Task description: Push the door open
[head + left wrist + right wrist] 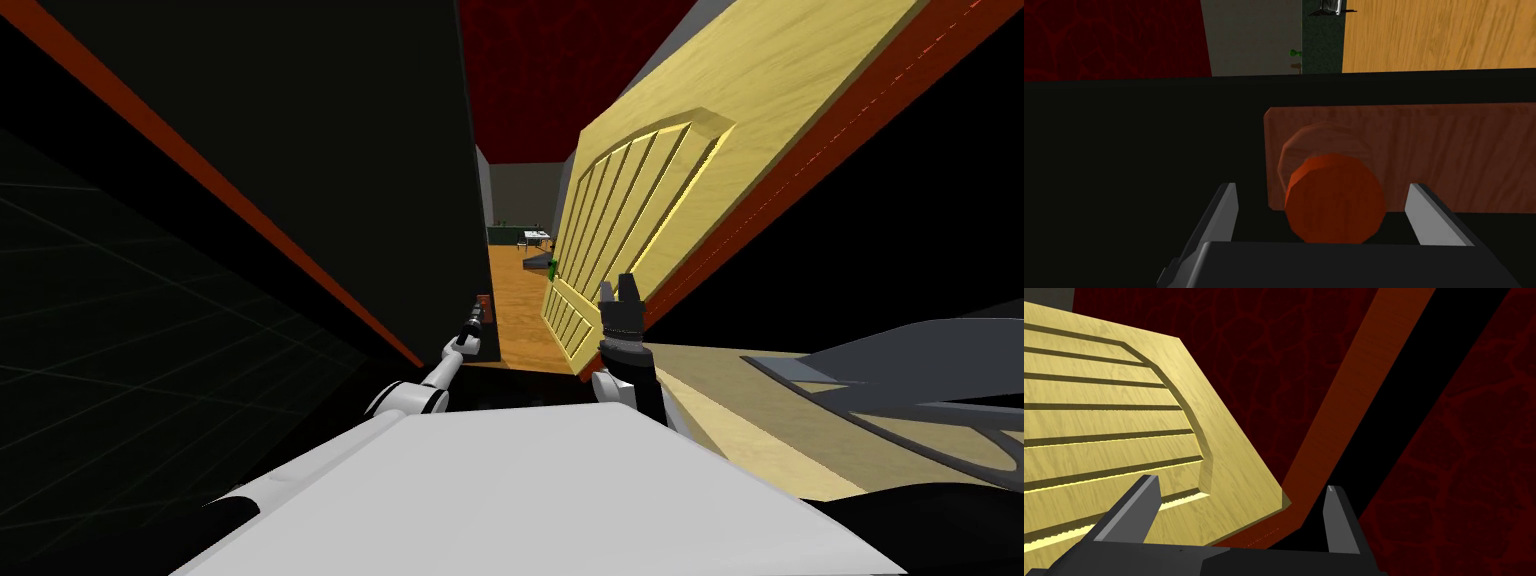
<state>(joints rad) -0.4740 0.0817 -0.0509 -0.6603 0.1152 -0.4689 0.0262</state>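
Observation:
A pale yellow panelled door [640, 190] stands swung partly away on the right of a narrow gap. On the left is a dark door leaf [300, 150]. My left gripper [472, 325] is at that leaf's edge. In the left wrist view it [1321, 187] is open, with a round orange-brown knob [1334, 200] between the fingers, clear of both. The knob sits on a reddish-brown plate [1449, 155]. My right gripper [620, 290] is raised beside the yellow door's lower panels, open and holding nothing [1240, 484]. The yellow door [1099, 418] and its red-brown frame [1349, 388] lie ahead of it.
Through the gap runs an orange wooden floor [515, 310], with a small table [535, 237] far back. A tan surface [760, 420] and a dark grey shape [900, 380] lie low on my right. A red-brown frame strip [250, 215] crosses the left side.

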